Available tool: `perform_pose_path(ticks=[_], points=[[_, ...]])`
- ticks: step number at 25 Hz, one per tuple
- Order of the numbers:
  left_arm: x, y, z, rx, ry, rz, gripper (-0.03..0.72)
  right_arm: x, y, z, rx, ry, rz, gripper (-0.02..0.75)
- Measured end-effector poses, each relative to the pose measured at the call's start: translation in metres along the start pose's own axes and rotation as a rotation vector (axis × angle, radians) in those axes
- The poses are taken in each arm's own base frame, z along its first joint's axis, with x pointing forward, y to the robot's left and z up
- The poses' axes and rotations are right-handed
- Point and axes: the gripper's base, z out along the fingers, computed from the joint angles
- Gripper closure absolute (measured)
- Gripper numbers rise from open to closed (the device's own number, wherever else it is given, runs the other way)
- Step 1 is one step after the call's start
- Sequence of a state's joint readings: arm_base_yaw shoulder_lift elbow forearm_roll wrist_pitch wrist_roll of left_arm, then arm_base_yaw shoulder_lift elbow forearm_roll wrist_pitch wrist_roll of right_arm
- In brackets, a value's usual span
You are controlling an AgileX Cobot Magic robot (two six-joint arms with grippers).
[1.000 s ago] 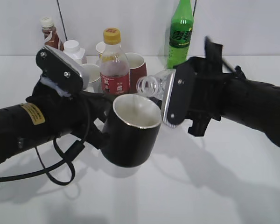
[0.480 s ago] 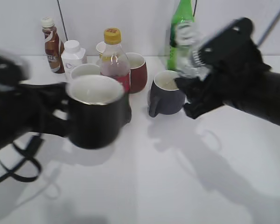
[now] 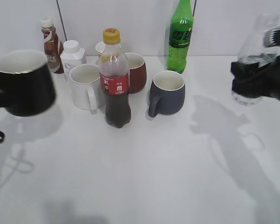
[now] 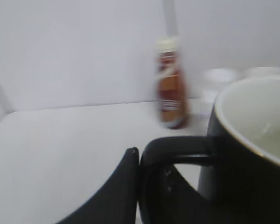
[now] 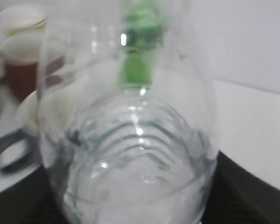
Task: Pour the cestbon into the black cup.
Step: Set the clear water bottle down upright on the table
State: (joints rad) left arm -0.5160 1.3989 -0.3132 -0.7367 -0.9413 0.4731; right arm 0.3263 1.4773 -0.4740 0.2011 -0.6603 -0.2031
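The white tabletop (image 3: 144, 177) carries many things, and two black arms enter from the sides. There are five mugs in total. The black cup (image 3: 22, 83) is one of them, held up at the far left edge by its handle; the left gripper (image 4: 139, 186) has its jaws clamped on this handle. The other four mugs stand in the middle: two white mugs (image 3: 85, 86), one dark red mug (image 3: 136, 71), one grey-blue mug (image 3: 167, 92).

The bottles are five. One tall green soda bottle (image 3: 180, 35) stands at the back. One cola bottle (image 3: 115, 80) stands in front of the white and red mugs and hides part of them. The cestbon (image 3: 254, 58) is upright at the far right, with the right gripper (image 3: 261, 77) clamped around its body. One brown drink bottle (image 3: 50, 43) and one small white bottle (image 3: 73, 55) stand at the back left.
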Motion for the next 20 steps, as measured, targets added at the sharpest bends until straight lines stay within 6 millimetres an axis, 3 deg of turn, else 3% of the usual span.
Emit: perform_pose_path(ticks=[3, 9, 15, 20], points=[[0.008, 0.017, 0.015, -0.067, -0.010, -0.026, 0.634, 0.003, -0.003, 0.006, 0.008, -0.030, 0.002, 0.251], [0.037, 0.032, 0.045, -0.095, -0.004, 0.022, 0.634, 0.030, 0.001, 0.025, -0.003, -0.037, 0.004, 0.251], [0.071, 0.019, 0.074, -0.026, 0.094, 0.062, 0.634, 0.054, 0.003, 0.039, 0.000, -0.061, 0.040, 0.251], [0.085, 0.009, 0.097, -0.003, 0.110, 0.057, 0.634, 0.066, 0.005, 0.044, -0.001, -0.063, 0.040, 0.251]])
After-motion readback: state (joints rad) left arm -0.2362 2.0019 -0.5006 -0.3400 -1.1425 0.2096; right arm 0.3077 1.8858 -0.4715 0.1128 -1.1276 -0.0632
